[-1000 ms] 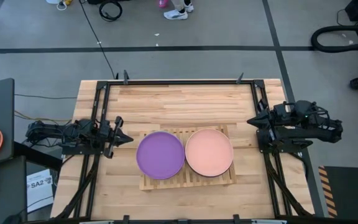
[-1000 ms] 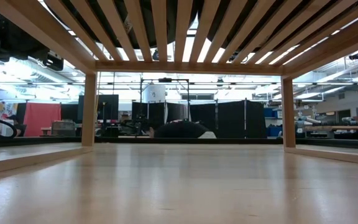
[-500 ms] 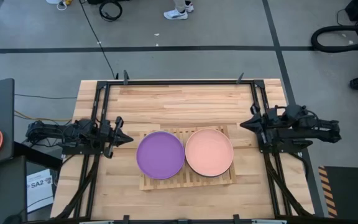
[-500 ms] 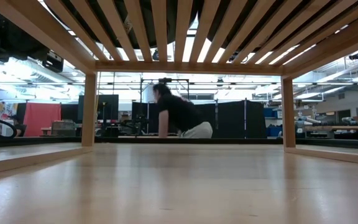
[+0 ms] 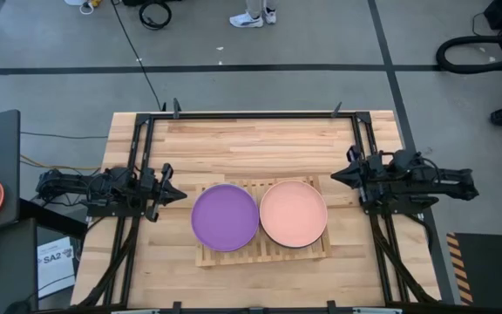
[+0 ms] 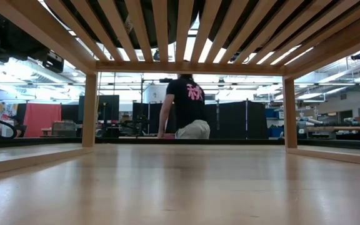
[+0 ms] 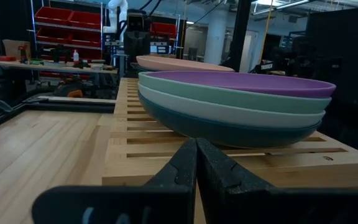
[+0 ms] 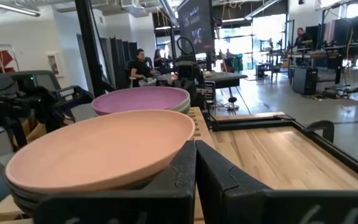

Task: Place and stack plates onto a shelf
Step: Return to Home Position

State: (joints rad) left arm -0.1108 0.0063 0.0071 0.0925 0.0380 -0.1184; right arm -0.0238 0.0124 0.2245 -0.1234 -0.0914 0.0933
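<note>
Fingers [image 7: 179, 168] of the left gripper [image 5: 181, 194] are pressing together at their tips, gripping nothing, and pointing at the left end of the shelf [image 5: 264, 255] from just beside it, well above the worktop [image 5: 251, 144]. Opposite them the right gripper [image 5: 335, 177] is hovering near the shelf's other end, its fingers likewise meeting with nothing between them. Neither is touching a plate.

The shelf is lying across the worktop's middle, carrying two stacks side by side, almost touching. On the left arm's side the purple plate [image 5: 225, 217] is sitting on top, with a mint green plate [image 7: 229, 96], a pale blue-white plate [image 7: 216, 111] and a dark teal plate [image 7: 229, 129] nesting under it in that order. On the right arm's side the salmon pink plate [image 5: 294, 213] is topping its stack; a dark rim [image 8: 30, 200] is showing beneath it, though I cannot tell its colour.

Beyond the worktop a person [image 6: 186, 112] in a black shirt is standing on the floor, back turned.
</note>
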